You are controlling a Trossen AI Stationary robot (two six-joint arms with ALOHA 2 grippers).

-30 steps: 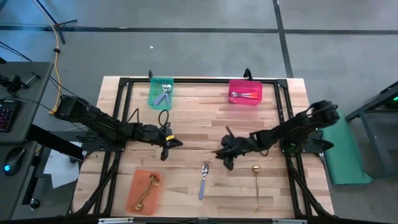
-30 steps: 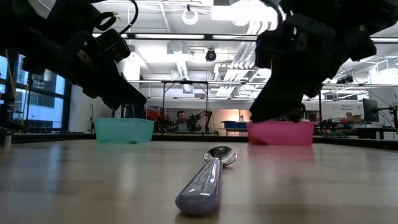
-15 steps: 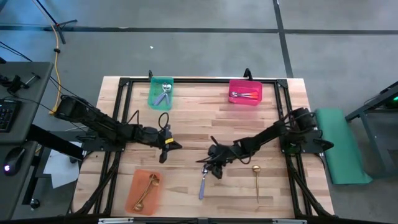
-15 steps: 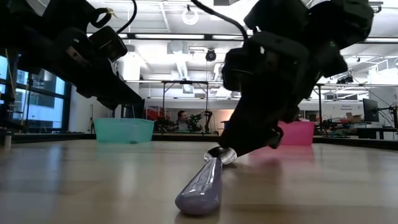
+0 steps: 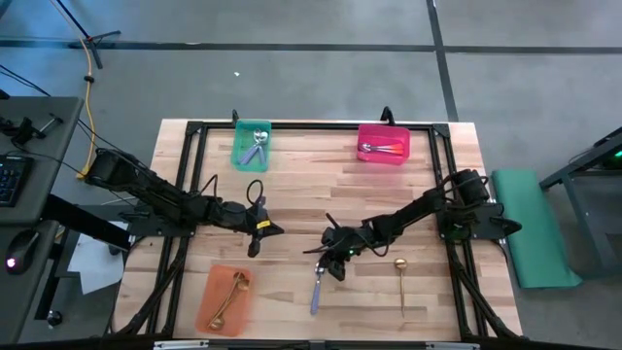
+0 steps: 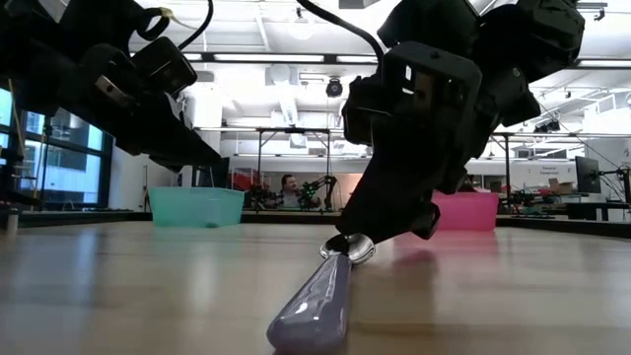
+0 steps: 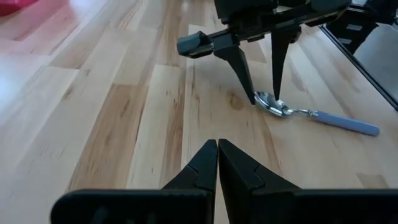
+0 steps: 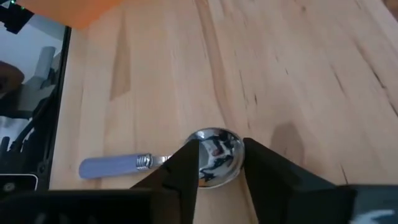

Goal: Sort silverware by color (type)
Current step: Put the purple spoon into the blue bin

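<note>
While straddled, spoon [image 5: 317,288] near gold spoon [image 5: 399,275]

Lavender-handled spoon [image 5: 317,288], gold spoon [image 5: 400,282], pink bin [image 5: 383,143], teal bin [image 5: 252,144].

Two arms, dark matte black, jointed in slim segments. Left gripper [image 5: 256,236] carried a small yellow marking and a looped black cable. Right gripper [image 5: 333,261] had tapered black fingers [image 8: 186,168].

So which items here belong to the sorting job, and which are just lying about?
Job:
- lavender-handled spoon, right gripper straddling its bowl
- gold spoon on the table
- gold spoons in the orange bin
- spoons in the teal bin and pink bin

Lying about:
- green mat beside the table
</note>
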